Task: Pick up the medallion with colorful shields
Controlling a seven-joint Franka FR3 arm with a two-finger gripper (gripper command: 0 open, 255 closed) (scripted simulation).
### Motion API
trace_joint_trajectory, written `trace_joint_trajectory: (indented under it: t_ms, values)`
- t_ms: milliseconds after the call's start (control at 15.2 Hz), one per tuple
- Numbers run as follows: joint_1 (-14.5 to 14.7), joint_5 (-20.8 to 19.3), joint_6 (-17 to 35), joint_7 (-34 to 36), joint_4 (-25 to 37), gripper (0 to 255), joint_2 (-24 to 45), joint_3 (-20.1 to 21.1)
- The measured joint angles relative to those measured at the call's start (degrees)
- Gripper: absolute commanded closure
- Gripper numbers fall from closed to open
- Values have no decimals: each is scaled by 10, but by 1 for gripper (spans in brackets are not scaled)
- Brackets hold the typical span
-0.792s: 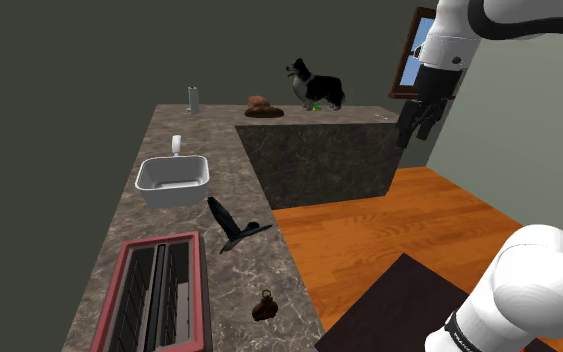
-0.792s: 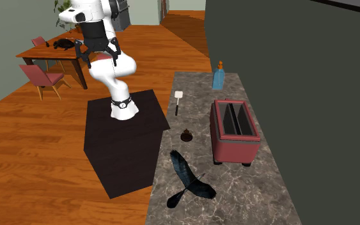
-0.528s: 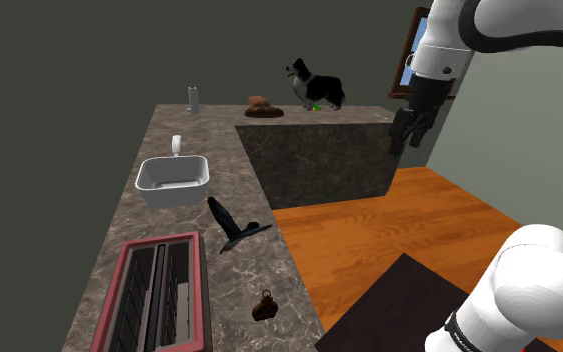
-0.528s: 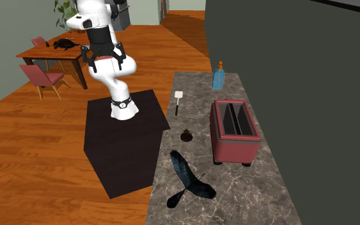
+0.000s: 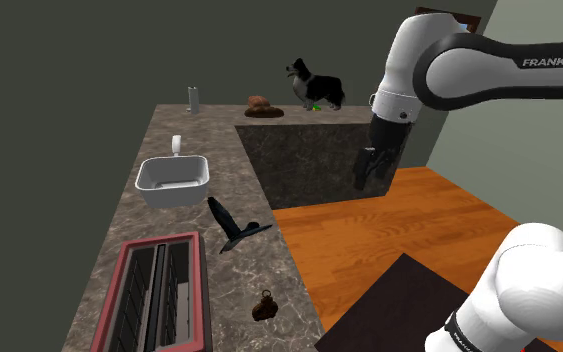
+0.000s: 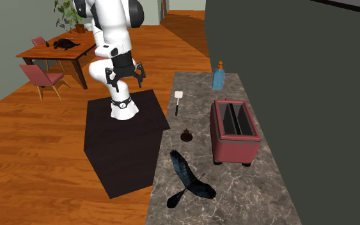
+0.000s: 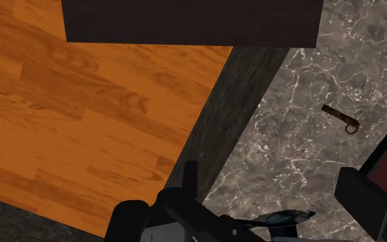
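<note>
**Fingers wide, medallion well off on the counter**

My gripper (image 6: pixel 126 78) hung off the counter's front edge, fingers (image 7: pixel 370 206) spread wide w/ nothing betw. them. The medallion (image 5: pixel 263 306) lay on the marble counter (image 5: pixel 119 230) near that front edge, just beside the red toaster (image 5: pixel 159 295). It looked plain brown to me. A black bird figure (image 5: pixel 231 228) lay farther along, betw. the medallion & the white sink (image 5: pixel 172 182). The medallion & my gripper were well apart.

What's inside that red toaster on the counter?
The toaster has two long dark slots with thin wire racks. Nothing sticks out of them; their bottoms are too dark to see.
</note>
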Motion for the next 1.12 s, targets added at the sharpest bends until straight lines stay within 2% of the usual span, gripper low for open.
trace_joint_trajectory:
  t_ms: [594,1122]
  values:
    - [49,63,164,34,-67,0,89,55]
    - [89,110,318,59,-68,0,228,108]
